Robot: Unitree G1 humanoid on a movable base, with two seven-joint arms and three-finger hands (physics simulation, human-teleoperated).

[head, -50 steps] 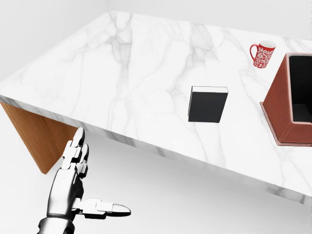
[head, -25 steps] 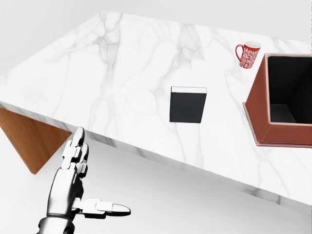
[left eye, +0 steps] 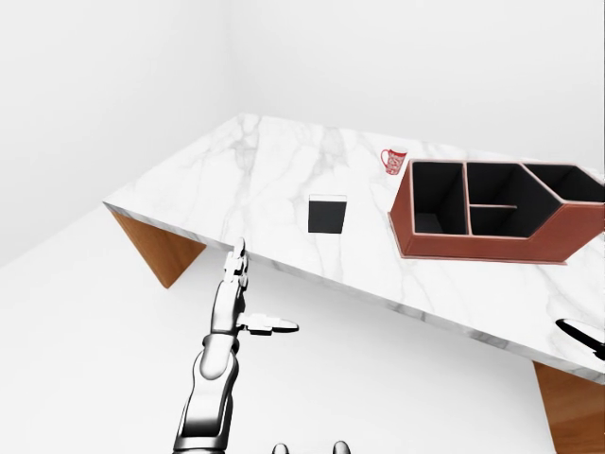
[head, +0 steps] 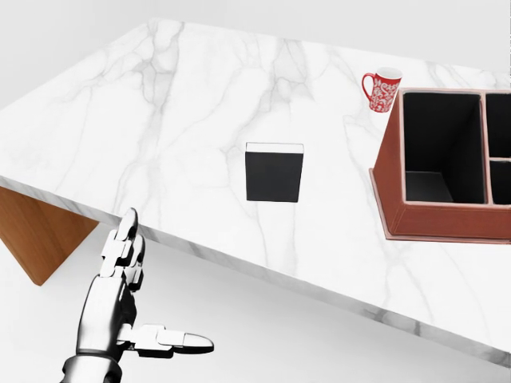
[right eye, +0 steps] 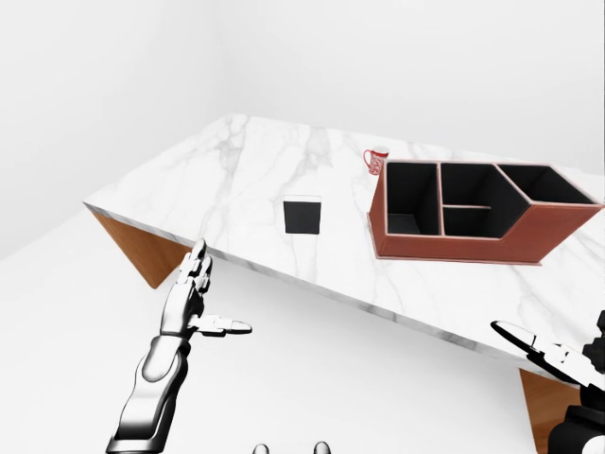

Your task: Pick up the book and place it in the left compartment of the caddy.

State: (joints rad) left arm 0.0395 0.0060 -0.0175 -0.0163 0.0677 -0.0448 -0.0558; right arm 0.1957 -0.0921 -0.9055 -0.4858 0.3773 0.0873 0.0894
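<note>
A black book (head: pixel 274 176) with a white page edge stands upright on the marble table (head: pixel 160 128), near its lower edge. The red-brown caddy (right eye: pixel 463 213) stands to the book's right; its left compartment (head: pixel 441 148) is a tall dark empty bay. My left hand (head: pixel 132 303) is open, fingers up and thumb out, below the table edge and left of the book, touching nothing. My right hand (right eye: pixel 544 355) is open at the lower right of the right-eye view, off the table and holding nothing.
A red and white patterned mug (head: pixel 381 88) stands above the caddy's left corner. The table has wooden legs (left eye: pixel 161 251) under its left end and at the right (right eye: pixel 539 402). White floor and walls surround it.
The camera has moved rightward: book, mug and caddy slid left in the head view, and more of the caddy shows. My left hand keeps the same open pose.
</note>
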